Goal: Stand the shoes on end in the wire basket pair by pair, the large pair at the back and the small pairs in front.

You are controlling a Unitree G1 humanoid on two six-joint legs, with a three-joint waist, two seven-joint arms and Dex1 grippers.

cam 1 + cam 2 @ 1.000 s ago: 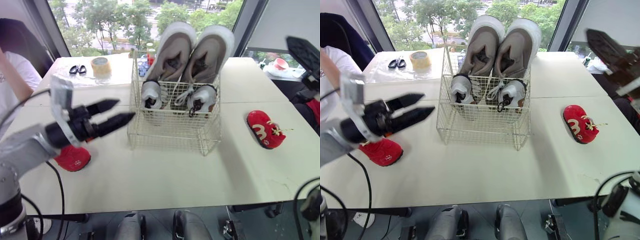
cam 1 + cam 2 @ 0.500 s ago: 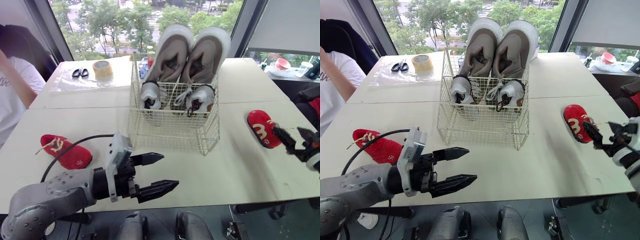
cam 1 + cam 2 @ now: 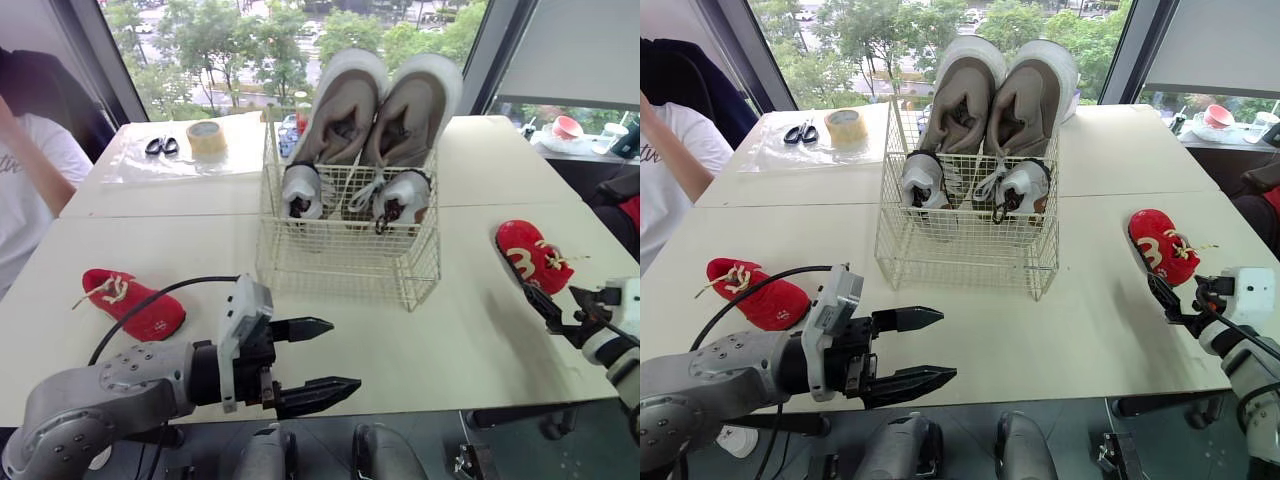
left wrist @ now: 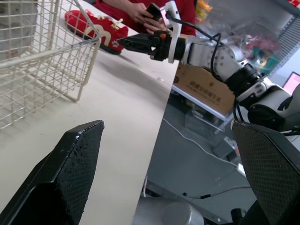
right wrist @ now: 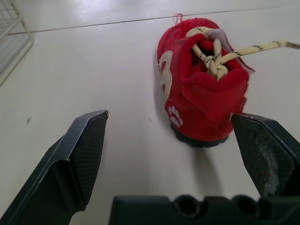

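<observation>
At the near edge of the table (image 3: 440,350), the left gripper (image 3: 345,353) hung with its two black fingers spread wide apart and nothing between them. Over on the right side, the right gripper (image 3: 550,298) was low above the tabletop, its fingers also wide open and empty, pointed at a red shoe (image 3: 535,257) that lay just beyond them, not touching, its pale laces trailing off to one side. The other red shoe (image 3: 133,303) lay well apart from it, out on the left side of the table.

Further back, in the middle, stood the wire basket (image 3: 345,260). A big tan pair (image 3: 385,100) stood on end at its back, rising well above the rim, and a small grey-and-white pair (image 3: 350,190) stood just in front of them.

Beyond that, on the far left, sat a roll of tape (image 3: 205,135) with scissors (image 3: 158,146) beside it, and a person in a white shirt (image 3: 30,190) sat at the left edge.
</observation>
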